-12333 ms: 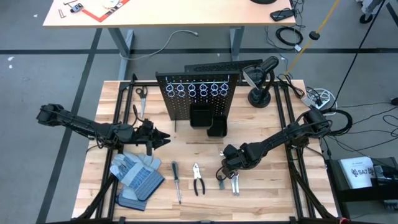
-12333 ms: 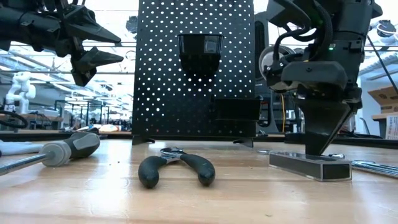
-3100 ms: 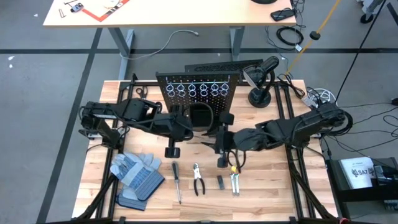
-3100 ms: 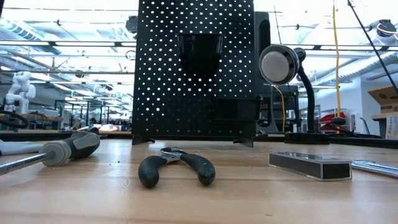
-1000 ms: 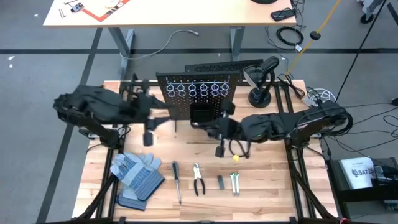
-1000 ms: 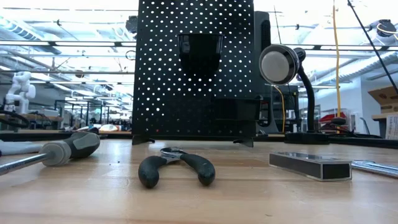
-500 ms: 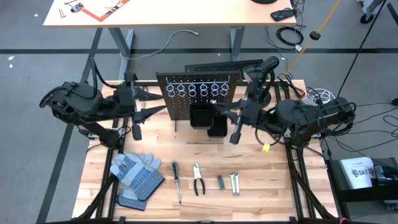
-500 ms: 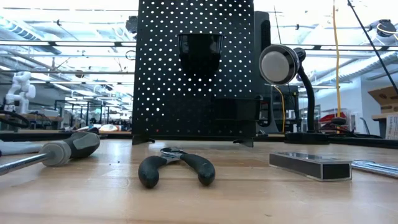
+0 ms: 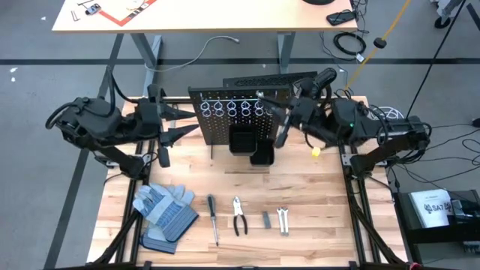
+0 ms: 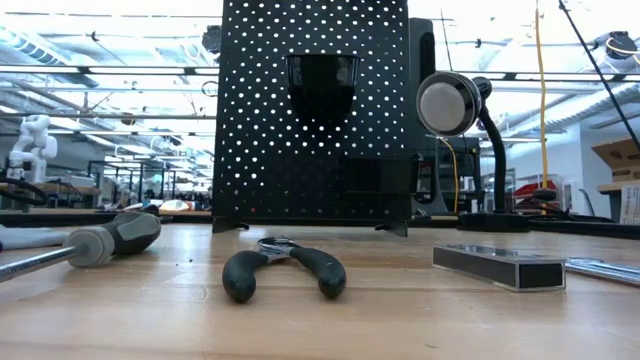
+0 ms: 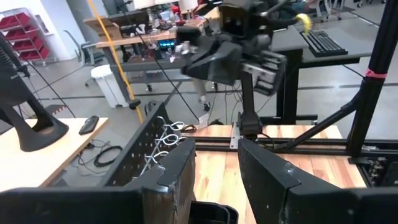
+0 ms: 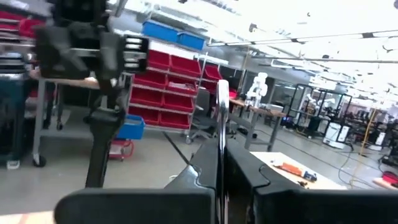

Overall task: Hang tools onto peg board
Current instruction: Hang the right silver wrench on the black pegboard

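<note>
Hardly started, I would say: right gripper (image 9: pixel 268 109) holds a thin wrench (image 12: pixel 219 118) tight at the peg board's (image 9: pixel 225 129) top right corner (left gripper (image 9: pixel 196 121) half open, empty), while the pliers (image 9: pixel 238 217) and other tools lie near the worktop's (image 9: pixel 337 225) front edge.

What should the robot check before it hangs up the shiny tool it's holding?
1. Right gripper shut on the silver tool: ok.
2. Right gripper up by the peg board, near its ring holders: ok.
3. Tool lined up with one ring: cannot tell.
4. Left gripper open, empty, left of the board, out of the way: ok.
5. Screwdriver and pliers lying on the table, waiting their turn: ok.
</note>
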`<state>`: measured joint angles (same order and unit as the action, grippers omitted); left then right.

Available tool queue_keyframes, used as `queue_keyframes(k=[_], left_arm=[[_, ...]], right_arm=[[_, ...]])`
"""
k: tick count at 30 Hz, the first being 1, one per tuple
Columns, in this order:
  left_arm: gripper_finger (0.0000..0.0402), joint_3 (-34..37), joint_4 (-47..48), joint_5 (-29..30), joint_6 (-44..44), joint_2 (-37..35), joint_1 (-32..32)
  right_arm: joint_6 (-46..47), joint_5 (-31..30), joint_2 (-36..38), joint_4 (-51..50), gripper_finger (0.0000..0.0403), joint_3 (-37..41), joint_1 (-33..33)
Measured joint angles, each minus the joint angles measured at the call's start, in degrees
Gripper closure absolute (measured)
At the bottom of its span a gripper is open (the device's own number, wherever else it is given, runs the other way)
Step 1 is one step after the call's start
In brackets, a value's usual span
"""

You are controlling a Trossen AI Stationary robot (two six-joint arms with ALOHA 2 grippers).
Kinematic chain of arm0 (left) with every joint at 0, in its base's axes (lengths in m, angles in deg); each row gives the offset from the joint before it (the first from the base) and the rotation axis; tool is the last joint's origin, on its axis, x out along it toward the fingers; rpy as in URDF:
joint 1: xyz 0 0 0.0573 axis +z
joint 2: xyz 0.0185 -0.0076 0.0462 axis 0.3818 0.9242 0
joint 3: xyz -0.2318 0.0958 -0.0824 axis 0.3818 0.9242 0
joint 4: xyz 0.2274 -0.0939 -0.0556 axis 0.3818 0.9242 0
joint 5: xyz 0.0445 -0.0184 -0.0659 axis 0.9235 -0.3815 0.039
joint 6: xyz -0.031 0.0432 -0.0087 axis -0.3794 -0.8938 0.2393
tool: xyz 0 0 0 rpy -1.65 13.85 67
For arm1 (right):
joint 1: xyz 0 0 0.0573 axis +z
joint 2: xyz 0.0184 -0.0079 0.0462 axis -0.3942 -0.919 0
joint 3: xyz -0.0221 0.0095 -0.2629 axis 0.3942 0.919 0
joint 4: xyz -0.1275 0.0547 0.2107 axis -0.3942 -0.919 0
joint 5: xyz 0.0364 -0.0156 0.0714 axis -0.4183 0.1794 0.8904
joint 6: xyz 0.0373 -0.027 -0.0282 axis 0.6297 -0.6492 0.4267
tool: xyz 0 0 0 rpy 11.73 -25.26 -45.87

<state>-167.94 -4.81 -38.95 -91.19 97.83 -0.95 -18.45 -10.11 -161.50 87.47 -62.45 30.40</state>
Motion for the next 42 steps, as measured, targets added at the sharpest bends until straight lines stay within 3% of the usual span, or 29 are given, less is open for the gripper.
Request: queue_keyframes(k=[18,27,42], left_arm=[[0.0269,0.0,-0.11,3.24,-0.02,-0.56,-4.24],[0.0269,0.0,-0.39,3.41,-0.39,-0.62,-4.28],[0.0269,0.0,-0.26,3.41,-0.37,-0.62,-4.28]], right_arm=[[8.92,14.62,9.06,30.35,0.0399,25.47,-12.03],[10.21,18.95,7.39,37.2,0.0399,28.78,-14.78],[11.44,20.43,5.51,34.31,0.0399,28.85,-17.36]])
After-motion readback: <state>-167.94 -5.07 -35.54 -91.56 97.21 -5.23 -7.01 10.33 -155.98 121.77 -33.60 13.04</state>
